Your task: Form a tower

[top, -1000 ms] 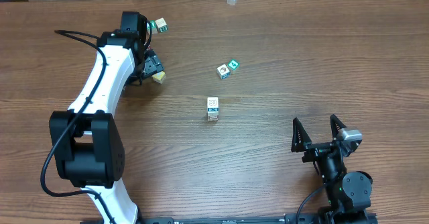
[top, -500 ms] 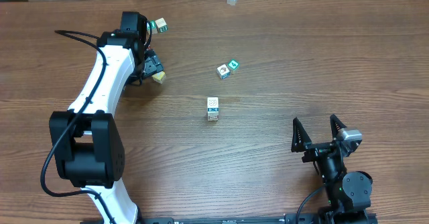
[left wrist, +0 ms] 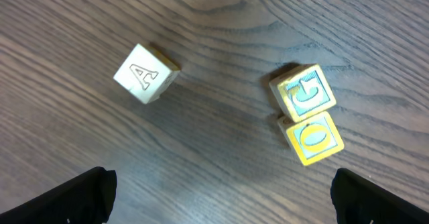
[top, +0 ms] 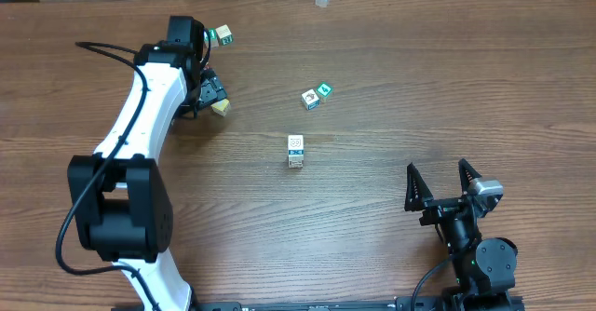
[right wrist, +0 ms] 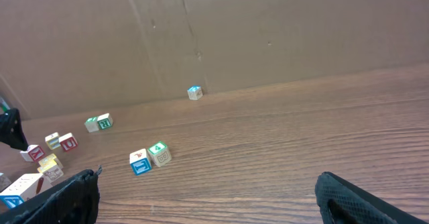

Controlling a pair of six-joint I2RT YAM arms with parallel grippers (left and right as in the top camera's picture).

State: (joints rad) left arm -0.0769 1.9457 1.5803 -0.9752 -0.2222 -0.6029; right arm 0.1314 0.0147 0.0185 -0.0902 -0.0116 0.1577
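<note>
Left hand [left wrist: 228,200] spread wide, empty, near a cream lettered wooden cube [left wrist: 145,73], while the narrow cream cube tower [top: 296,151] stands central on the brown wooden table [top: 419,87], bare wood around, far from every edge

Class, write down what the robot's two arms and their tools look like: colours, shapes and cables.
The left arm has smooth white shells between bulky black joint housings, and a black cable loops off it. The right arm is black, with a silver-grey part by its wrist. The right tool has two black fingers tapering to points; the left tool is black too.
</note>
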